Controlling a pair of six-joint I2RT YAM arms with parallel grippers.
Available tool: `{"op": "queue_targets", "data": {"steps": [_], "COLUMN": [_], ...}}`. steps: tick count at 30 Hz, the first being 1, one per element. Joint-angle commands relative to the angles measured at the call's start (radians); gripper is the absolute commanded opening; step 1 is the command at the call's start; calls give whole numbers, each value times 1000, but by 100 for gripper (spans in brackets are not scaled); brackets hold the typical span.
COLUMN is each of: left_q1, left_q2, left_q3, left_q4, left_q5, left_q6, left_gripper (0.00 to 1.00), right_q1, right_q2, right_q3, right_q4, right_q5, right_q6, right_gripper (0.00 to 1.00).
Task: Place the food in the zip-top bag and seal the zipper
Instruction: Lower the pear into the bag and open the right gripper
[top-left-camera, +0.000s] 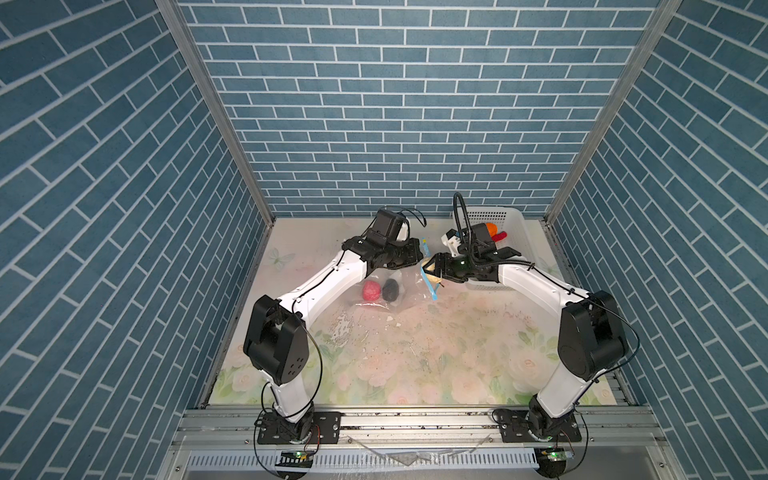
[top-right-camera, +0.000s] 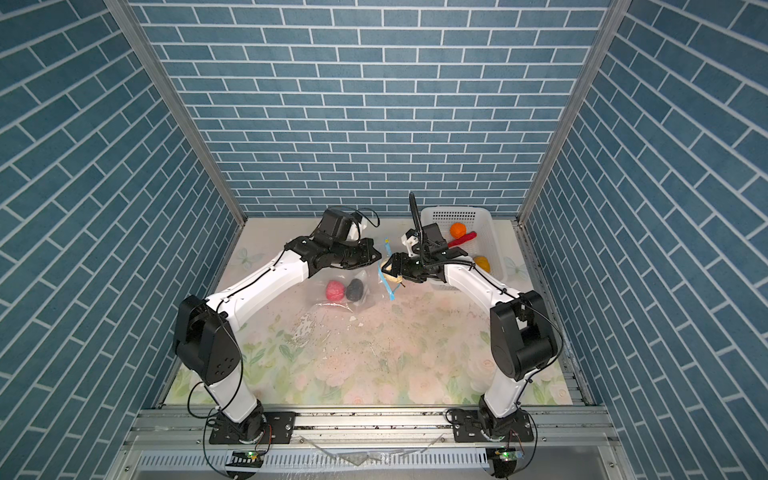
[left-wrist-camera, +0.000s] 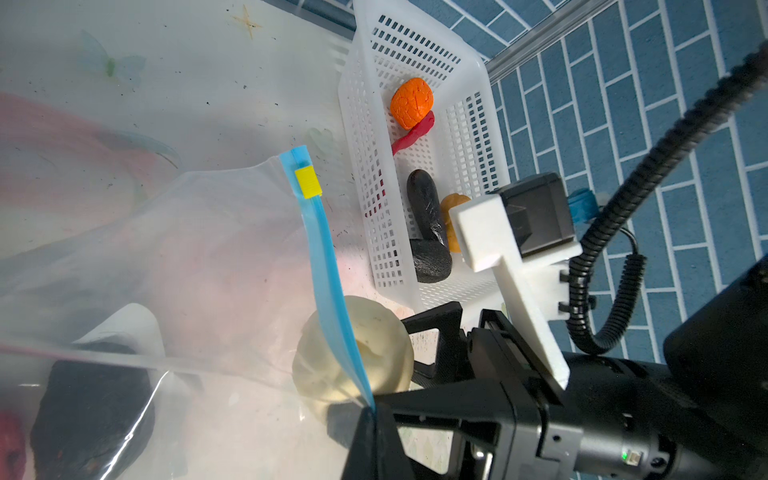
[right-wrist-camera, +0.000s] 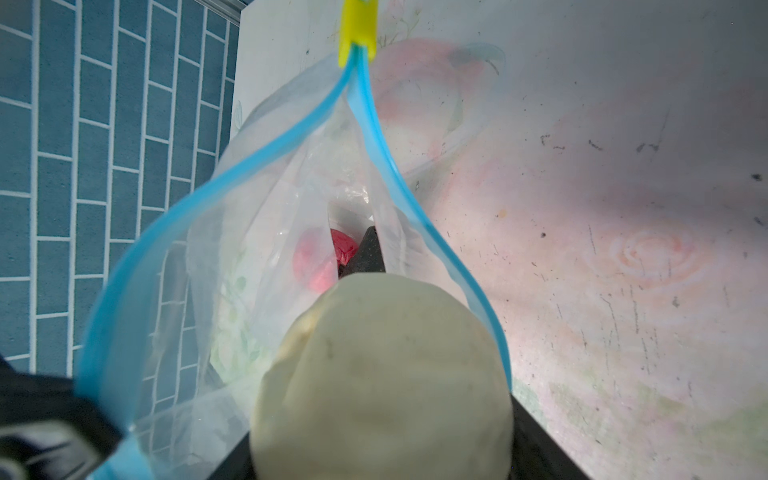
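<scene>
The right claw (left-wrist-camera: 395, 365) stands wide, its black fingers (left-wrist-camera: 444, 311) pressed on either side of a cream lump (right-wrist-camera: 382, 374). It holds this lump right at the mouth of the bag (left-wrist-camera: 187, 249). Just beside it, the left claw (left-wrist-camera: 370, 413) is clamped tight on the zipper (left-wrist-camera: 328, 266), pinching one half of the blue strip partway along, away from the yellow slider (left-wrist-camera: 306, 182). From the right wrist, the two halves of the strip part below the slider and spread into an open loop, with the cream lump sitting in its lower part, against one half. Deeper inside the clear plastic lie a pink lump (top-left-camera: 371, 290) and a black lump (top-left-camera: 390, 289), side by side and touching. In both top views the claws meet near the back middle of the flowered worktop (top-left-camera: 415, 353), and the bag trails from there toward the left arm. A white basket (top-right-camera: 457, 214) with pierced walls stands in the back right corner, behind the right arm. In it are an orange lump (left-wrist-camera: 411, 103), a red chili (left-wrist-camera: 415, 131) touching it, a dark eggplant (left-wrist-camera: 424, 208) and a yellow-brown lump (left-wrist-camera: 453, 208) partly hidden by the right arm's camera mount.
</scene>
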Motion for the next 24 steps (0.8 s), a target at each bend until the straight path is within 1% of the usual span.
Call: {"op": "queue_targets", "data": {"steps": [1, 24], "left_q1": [-5, -6], "left_q2": [-7, -17], "left_q3": [-10, -18], "left_q4": [21, 21], "left_q5": [6, 4], "left_q6": [-1, -2], "left_gripper": [0, 0], "right_q1": [9, 21], "right_q2": [8, 5], "right_q3": [42, 47], "right_q4": [1, -14], "right_q5": [-6, 24], "right_q6": [15, 7], "right_gripper": [64, 76]}}
